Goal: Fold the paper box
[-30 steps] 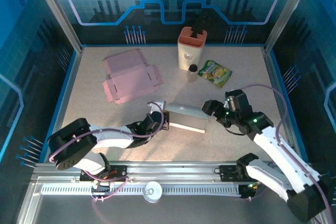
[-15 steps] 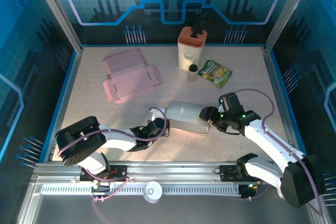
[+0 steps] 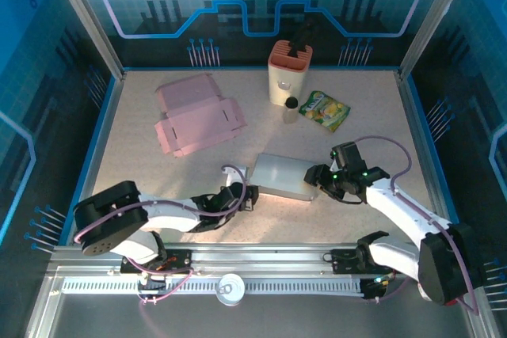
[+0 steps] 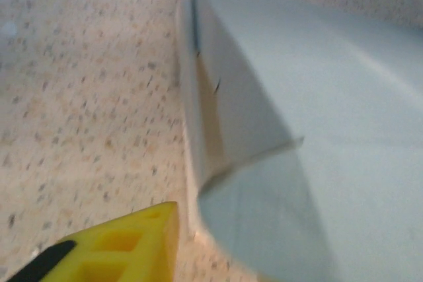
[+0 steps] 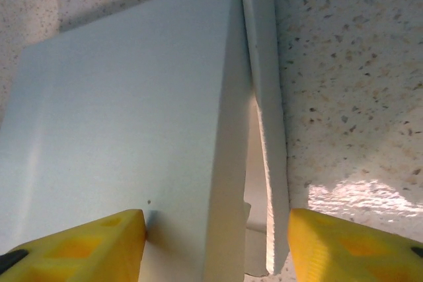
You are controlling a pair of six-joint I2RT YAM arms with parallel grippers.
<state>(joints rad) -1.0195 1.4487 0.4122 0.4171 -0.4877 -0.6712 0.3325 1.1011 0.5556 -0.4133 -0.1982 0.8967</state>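
The paper box (image 3: 283,176), white and shallow, lay flat on the speckled tabletop (image 3: 372,128), near its front edge and between the two arms. The right gripper (image 3: 318,182) met the box's right end. In the wrist view its yellow fingers (image 5: 79,242) stood apart, astride a loose side flap (image 5: 268,156) that gaped from the box wall, so the jaws were open. The left gripper (image 3: 246,196) lay low just beside the box's left end; one yellow finger (image 4: 125,249) showed there, and I could not tell how its jaws stood. Well behind lay a flat pink carton (image 3: 198,120), a tan holder (image 3: 289,75), a small dark-capped bottle (image 3: 291,109) and a green packet (image 3: 325,110).
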